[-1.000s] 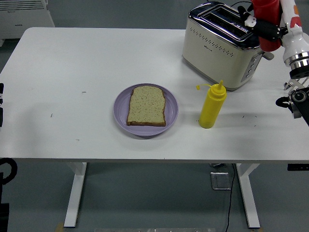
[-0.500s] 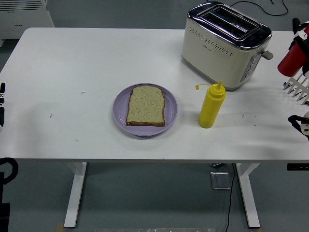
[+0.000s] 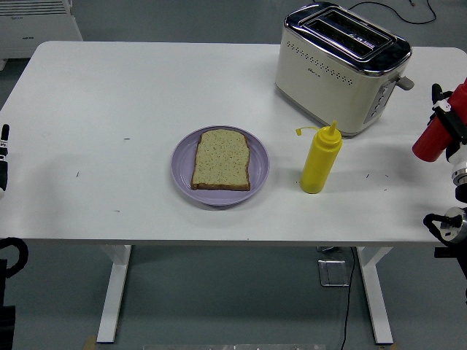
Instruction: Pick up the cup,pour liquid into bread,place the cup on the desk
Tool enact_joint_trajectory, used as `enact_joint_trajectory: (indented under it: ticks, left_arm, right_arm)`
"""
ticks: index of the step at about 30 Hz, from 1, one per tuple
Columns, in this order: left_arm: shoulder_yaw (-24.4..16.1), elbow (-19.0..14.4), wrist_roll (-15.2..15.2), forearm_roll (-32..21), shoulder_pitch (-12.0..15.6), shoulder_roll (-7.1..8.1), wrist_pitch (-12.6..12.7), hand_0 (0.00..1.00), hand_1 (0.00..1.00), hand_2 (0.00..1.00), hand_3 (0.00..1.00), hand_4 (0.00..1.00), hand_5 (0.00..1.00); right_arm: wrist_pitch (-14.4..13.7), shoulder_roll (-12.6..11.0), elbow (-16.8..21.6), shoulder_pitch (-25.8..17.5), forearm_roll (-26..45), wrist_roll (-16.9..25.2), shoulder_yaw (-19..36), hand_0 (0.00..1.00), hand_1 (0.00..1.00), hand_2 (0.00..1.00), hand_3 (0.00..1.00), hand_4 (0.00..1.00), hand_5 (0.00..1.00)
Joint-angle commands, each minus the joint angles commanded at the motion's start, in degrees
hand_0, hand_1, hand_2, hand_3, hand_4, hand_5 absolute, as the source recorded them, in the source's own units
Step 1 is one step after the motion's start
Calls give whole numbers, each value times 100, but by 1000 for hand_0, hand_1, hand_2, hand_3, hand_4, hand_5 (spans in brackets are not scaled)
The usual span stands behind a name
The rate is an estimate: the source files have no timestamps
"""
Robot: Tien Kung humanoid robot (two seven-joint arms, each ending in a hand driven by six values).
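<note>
A slice of speckled brown bread [image 3: 221, 159] lies flat on a purple plate [image 3: 182, 165] in the middle of the table. At the far right edge my right hand [image 3: 446, 117] is curled around a red cup [image 3: 430, 140]. The cup is tilted and sits over the table's right end, well away from the bread. Most of that hand is cut off by the picture's edge. Only a sliver of my left arm [image 3: 3, 157] shows at the left edge, beside the table.
A yellow squeeze bottle [image 3: 320, 159] stands upright just right of the plate. A cream and chrome toaster [image 3: 339, 65] sits at the back right. The white table [image 3: 109, 109] has bare surface on its left half.
My right hand has carried the red cup from above the toaster's far right corner down and towards me. It is now at the table's right edge.
</note>
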Motion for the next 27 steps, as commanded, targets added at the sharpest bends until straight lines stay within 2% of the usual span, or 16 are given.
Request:
enact_joint_trajectory:
  ticks: [8, 20, 22, 27]
  left_arm:
    - [7, -4, -2, 0, 6, 0, -2, 783, 740, 729, 680, 563, 998]
    - [36, 0, -4, 4, 13, 0, -5, 784, 740, 729, 682, 561, 998]
    - [39, 0, -4, 4, 15, 0, -5, 784, 742, 732, 683, 561, 998]
    - [39, -1, -5, 5, 25, 0, -4, 784, 742, 732, 683, 561, 998]
  right_arm:
    - [-268, 91, -128, -22, 120, 359, -555, 208, 179, 284, 309, 730, 211]
    - [-365, 256, -350, 79, 309, 520, -1184, 238, 235, 319, 325, 725, 219]
    - [-374, 281, -392, 106, 299, 525, -1226, 273, 270, 345, 346, 723, 225]
    - [-399, 336, -483, 162, 276, 557, -1284, 273, 270, 345, 346, 723, 225]
